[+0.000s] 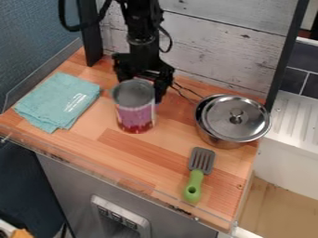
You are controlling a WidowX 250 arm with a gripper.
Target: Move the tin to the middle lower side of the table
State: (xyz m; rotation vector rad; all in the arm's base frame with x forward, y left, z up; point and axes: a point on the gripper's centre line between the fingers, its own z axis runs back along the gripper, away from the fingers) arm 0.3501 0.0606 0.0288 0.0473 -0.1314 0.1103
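So the tin can (135, 108) is stood upright between the teal cloth (59, 100) and the lidded pot (233, 121), set just frontward of the black gripper (143, 82); whether it's gripped can't be told.

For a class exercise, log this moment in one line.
tin: between cloth and pot | end effector: at tin | goal: not yet reached

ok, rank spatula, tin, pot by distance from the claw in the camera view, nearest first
1. Tin: right at it, left of the view's centre.
2. Pot: right side, lid on.
3. Spatula: lower right, towards the front edge.
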